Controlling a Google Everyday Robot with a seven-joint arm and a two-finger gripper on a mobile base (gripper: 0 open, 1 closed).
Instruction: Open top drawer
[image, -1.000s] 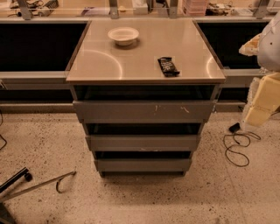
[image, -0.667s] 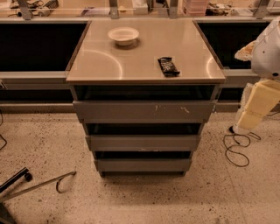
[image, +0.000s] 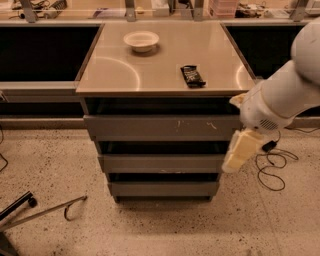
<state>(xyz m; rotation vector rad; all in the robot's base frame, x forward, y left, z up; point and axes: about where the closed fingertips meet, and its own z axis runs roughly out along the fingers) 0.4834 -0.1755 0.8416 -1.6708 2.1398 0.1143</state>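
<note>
Nearest me, a metal bar lies on the floor off the counter's front-left corner. My gripper hangs below the front-right corner, above a loose cable; it is open and empty. The top drawer sits under the front edge. On the counter, a dark packet lies front-right and a white bowl sits farther back.

White arm, cream gripper (lower right).

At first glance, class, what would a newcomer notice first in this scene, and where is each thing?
A big white robot arm comes in from the right, its cream tool hanging by the right end of the grey drawers. The top drawer, scratched white right of centre, sits under a shiny tabletop. On it lie a white bowl at the back and a dark flat object front right.
</note>
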